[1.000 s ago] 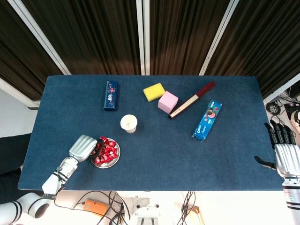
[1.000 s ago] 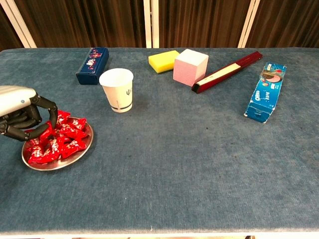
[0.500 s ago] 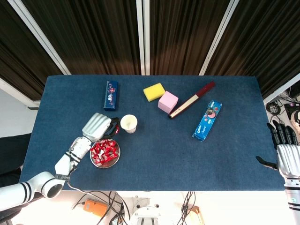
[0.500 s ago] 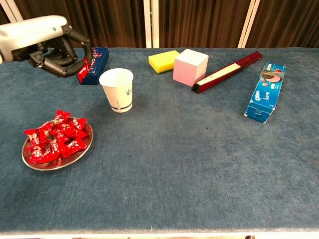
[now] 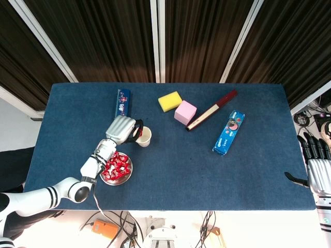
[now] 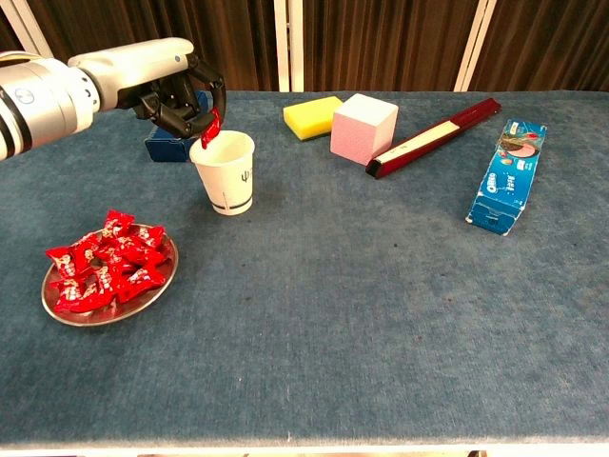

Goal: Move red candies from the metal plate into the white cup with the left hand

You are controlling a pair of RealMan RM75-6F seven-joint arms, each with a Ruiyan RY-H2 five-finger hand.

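Observation:
A metal plate point(image 6: 57, 307) point(image 5: 127, 173) heaped with several red candies point(image 6: 105, 264) point(image 5: 115, 167) sits near the table's front left. The white paper cup point(image 6: 226, 176) point(image 5: 145, 137) stands upright behind it. My left hand point(image 6: 176, 93) point(image 5: 121, 128) hovers just left of the cup's rim and pinches one red candy point(image 6: 210, 129) that hangs over the cup's left edge. My right hand point(image 5: 316, 164) rests off the table's right edge, fingers spread, holding nothing.
A dark blue box point(image 5: 122, 104) lies behind the left hand. A yellow sponge point(image 6: 312, 115), pink cube point(image 6: 363, 126), dark red stick point(image 6: 434, 135) and blue cookie box point(image 6: 507, 175) spread across the back right.
The left hand lifted from the plate with a candy, swung up and right, and now holds it at the cup's rim. The right hand stayed put.

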